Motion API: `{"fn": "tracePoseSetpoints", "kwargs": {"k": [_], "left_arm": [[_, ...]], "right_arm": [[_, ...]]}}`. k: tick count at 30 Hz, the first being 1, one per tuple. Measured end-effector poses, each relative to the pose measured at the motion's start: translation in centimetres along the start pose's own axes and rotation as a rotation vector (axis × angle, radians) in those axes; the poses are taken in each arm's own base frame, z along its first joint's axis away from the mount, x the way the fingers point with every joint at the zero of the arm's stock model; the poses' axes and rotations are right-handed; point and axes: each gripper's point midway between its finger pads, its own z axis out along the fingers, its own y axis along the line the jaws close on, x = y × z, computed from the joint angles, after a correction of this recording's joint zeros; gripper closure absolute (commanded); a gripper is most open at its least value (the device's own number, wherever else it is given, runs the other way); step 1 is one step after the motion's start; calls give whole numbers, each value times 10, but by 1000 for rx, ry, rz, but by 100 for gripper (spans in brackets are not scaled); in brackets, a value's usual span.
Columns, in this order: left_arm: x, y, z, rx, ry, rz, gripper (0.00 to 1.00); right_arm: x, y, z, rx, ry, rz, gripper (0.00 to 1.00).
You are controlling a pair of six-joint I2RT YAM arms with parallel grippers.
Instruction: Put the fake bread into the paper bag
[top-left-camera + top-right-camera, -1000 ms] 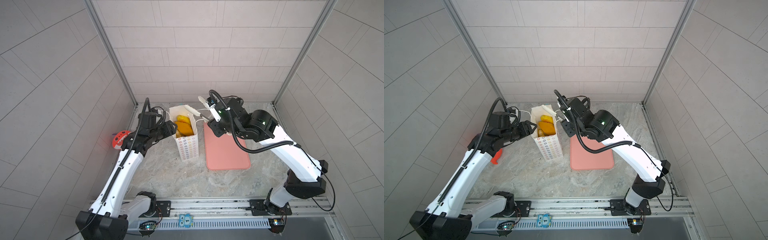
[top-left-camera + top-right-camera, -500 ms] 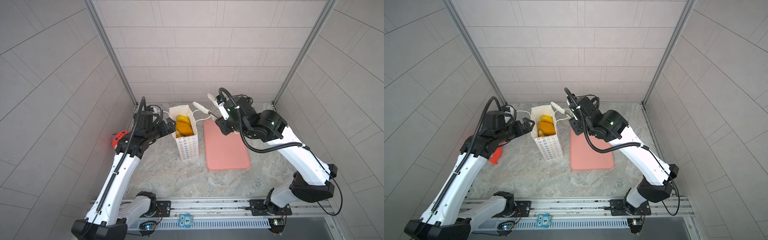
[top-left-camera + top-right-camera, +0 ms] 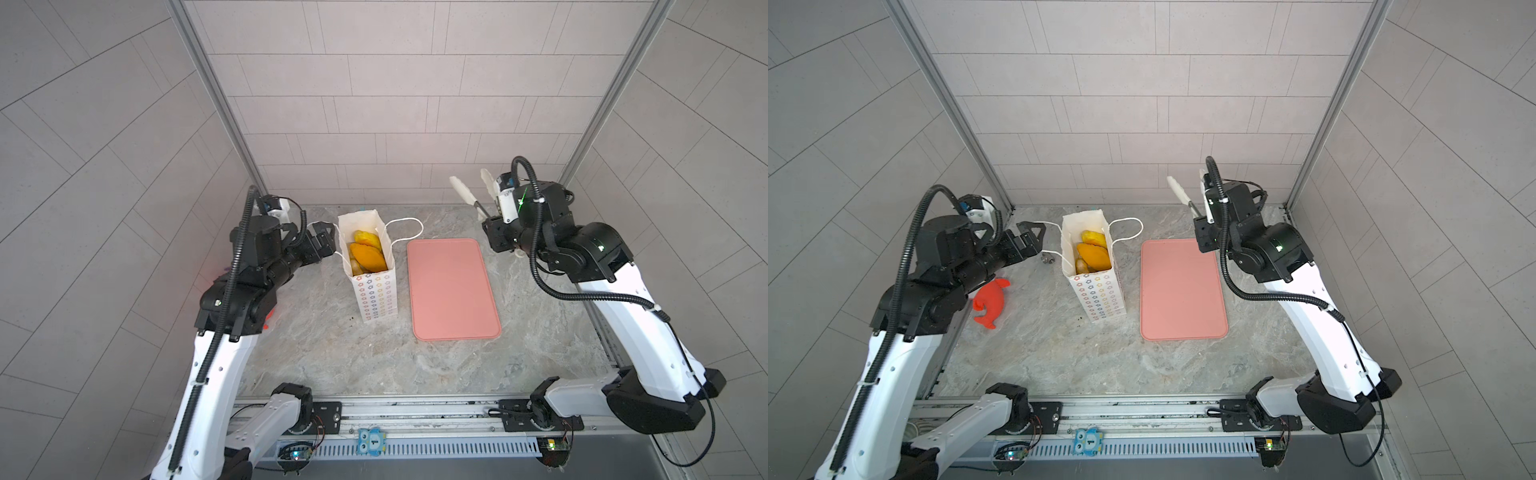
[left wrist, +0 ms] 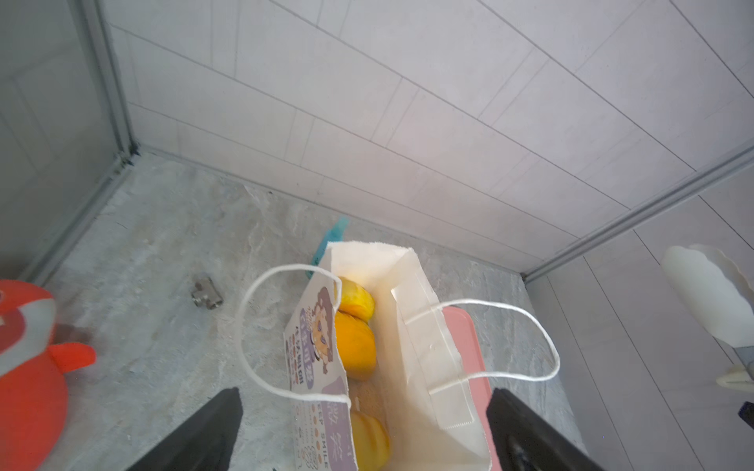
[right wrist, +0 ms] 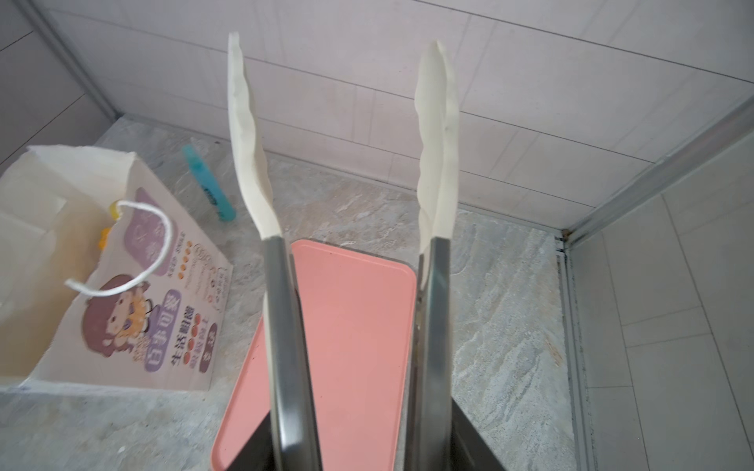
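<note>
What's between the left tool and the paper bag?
In a top view, only the paper bag's white cord handle loops toward the open left tool; a small metal fitting lies there too.

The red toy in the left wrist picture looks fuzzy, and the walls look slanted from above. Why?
In the left wrist view the red toy sits at the edge, probably close to the lens, so it blurs, while the paper bag looks sharper. In both top views the viewing angle makes the straight side wall lines slant.
</note>
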Motion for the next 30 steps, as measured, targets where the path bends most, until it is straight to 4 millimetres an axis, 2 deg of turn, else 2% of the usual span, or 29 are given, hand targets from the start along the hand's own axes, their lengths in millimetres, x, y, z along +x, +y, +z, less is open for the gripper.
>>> {"fn": "tracePoseSetpoints", "kwargs": {"k": [4,7,10,13,17,20,22,27,30], "left_arm": [[-17,30,0,-119,-62,-25,0],[-30,54,9,-184,-91,-86,0],[-38,75,29,-219,-93,-144,0],[-37,93,51,-239,-86,-183,0],[-27,114,74,-285,-73,-205,0],[-21,125,91,-291,-91,-210,0],[-9,135,103,-295,-111,-223,0],[39,168,127,-347,-102,-253,0],[37,173,132,-359,-121,-232,0]], "right_arm": [[7,-38,15,89,6,86,49],[15,-65,35,147,17,158,49],[31,-95,60,210,58,231,50],[51,-120,89,255,112,293,51],[83,-143,128,288,200,358,51],[106,-154,152,309,260,380,51],[120,-159,166,326,299,387,51],[156,-172,200,372,402,387,50],[181,-177,216,390,475,385,49]]}}
